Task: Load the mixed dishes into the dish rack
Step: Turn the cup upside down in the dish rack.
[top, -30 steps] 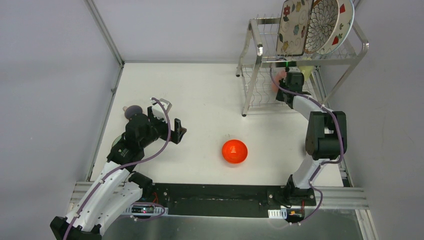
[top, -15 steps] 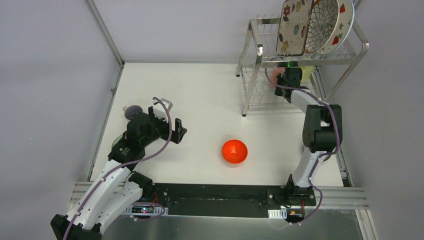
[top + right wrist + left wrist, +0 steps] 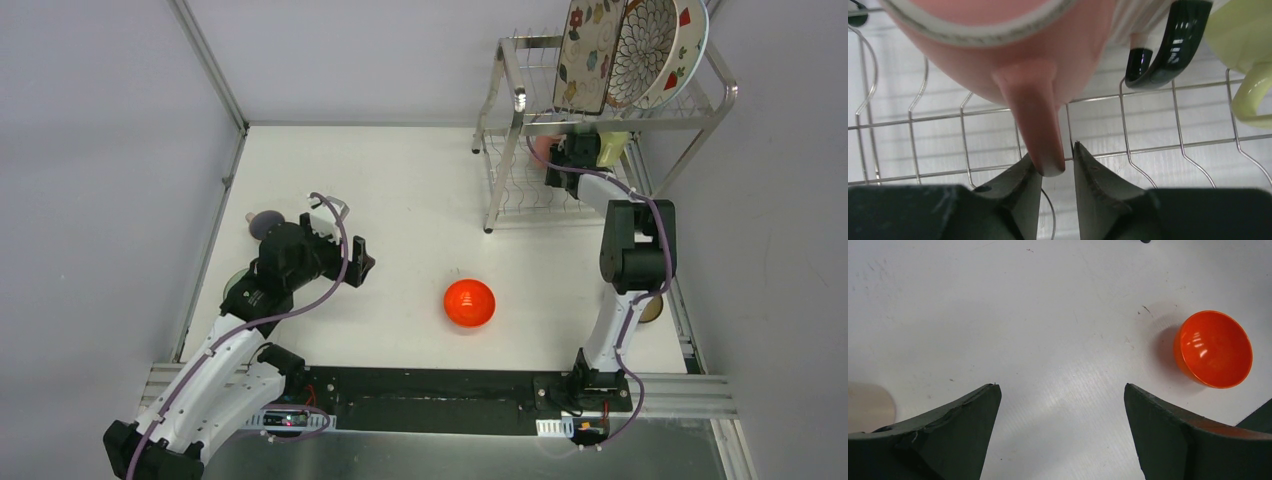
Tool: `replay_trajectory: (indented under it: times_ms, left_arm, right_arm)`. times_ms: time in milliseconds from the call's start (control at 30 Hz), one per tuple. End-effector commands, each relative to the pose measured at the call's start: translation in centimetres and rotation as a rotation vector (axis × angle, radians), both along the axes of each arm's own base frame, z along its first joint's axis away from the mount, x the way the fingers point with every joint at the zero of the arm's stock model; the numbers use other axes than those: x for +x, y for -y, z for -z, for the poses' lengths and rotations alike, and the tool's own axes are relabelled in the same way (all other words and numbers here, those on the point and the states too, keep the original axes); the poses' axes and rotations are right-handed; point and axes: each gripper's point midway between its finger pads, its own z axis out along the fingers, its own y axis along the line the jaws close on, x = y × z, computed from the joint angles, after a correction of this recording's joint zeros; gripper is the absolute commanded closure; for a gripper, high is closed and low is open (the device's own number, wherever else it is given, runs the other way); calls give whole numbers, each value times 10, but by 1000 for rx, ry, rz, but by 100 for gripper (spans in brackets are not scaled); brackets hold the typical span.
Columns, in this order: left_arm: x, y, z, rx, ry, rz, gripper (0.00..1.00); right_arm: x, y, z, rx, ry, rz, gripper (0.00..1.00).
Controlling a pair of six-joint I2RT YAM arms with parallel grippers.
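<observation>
The right claw [image 3: 1055, 154] is barely parted. The handle tip of the pink ceramic cup [image 3: 998, 50] sits between its fingers, unclamped. The cup is at 12 o'clock, on the silver wire dish rack [image 3: 1148, 149].

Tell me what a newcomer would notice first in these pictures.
A bright red-orange bowl sits alone mid-table, ahead of the open left gripper. At the far right, the tall dish rack holds two patterned plates upright on top. On its lower shelf, the right gripper has its jaws slightly parted around the handle of the pink cup.
</observation>
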Motion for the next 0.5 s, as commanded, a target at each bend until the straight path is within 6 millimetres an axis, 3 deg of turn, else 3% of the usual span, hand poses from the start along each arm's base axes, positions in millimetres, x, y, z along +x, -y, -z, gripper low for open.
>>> replay_trajectory:
  times_ms: [0,267,467]
  left_arm:
    - [5,2,-11,5,42,8,1]
    - [5,4,-9,4,33,15,1]
    - [5,3,-9,3,35,11,1]
  right_arm:
    - [9,11,-11,-19,31,36,67]
    - [-12,9,-22,-14,8,25,52]
    - [-34,6,-20,31,-48,19,51]
